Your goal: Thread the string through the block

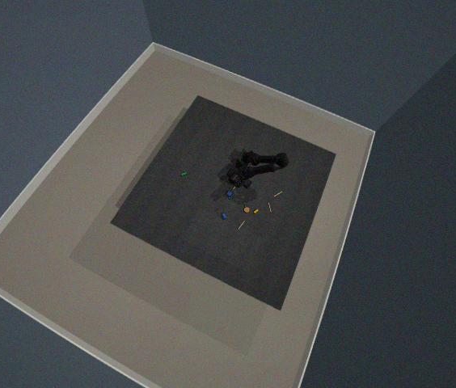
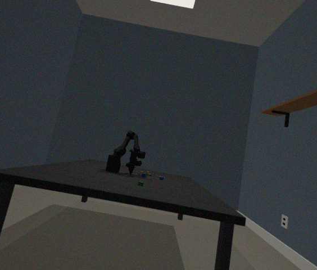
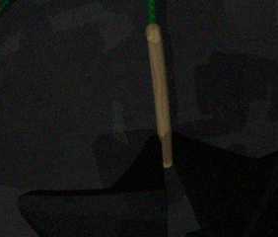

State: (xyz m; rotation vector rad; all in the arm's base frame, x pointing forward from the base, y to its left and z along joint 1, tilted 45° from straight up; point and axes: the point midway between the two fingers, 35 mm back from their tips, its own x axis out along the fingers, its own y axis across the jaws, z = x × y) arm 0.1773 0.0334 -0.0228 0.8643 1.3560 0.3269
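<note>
My gripper [image 1: 235, 186] [image 2: 130, 174] [image 3: 163, 140] is shut on the near end of the thin wooden stick [image 1: 234, 188] [image 3: 160, 84], low over the table. The green string [image 3: 152, 11] leaves the stick's far end and runs out of the top of the wrist view. In the top view the blue block [image 1: 229, 193] [image 2: 144, 175] sits on the table just beyond the stick, apart from the gripper. String shows on the block's far side too and curves to the round wooden button [image 1: 247, 209]. The hole itself is too small to see; the block is outside the wrist view.
Loose sticks [image 1: 278, 193] [image 1: 269, 207] [image 1: 242, 224] lie around the button. A small orange object [image 1: 255, 211] is beside it. A second blue object [image 1: 224, 216] [image 2: 161, 178] and a green one [image 1: 183, 173] [image 2: 140, 183] lie farther out on the dark table [image 1: 203, 250].
</note>
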